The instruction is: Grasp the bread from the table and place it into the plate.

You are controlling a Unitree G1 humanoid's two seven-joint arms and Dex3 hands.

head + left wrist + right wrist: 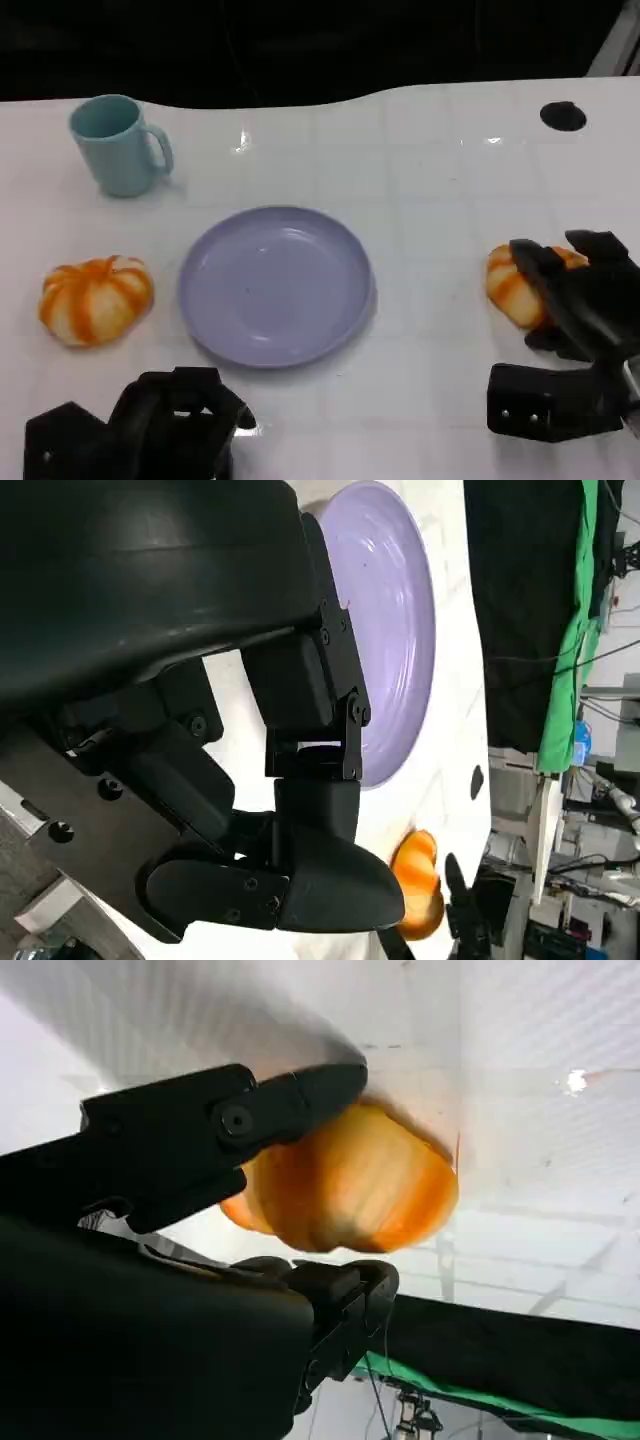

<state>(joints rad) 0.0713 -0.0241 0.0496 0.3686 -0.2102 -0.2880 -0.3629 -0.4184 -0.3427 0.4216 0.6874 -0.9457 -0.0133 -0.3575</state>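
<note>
Partly, right hand (575, 290) covering bread (508, 285)

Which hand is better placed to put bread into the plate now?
The right hand: its fingers are already open over one bread beside the plate. The left hand holds nothing.
</note>
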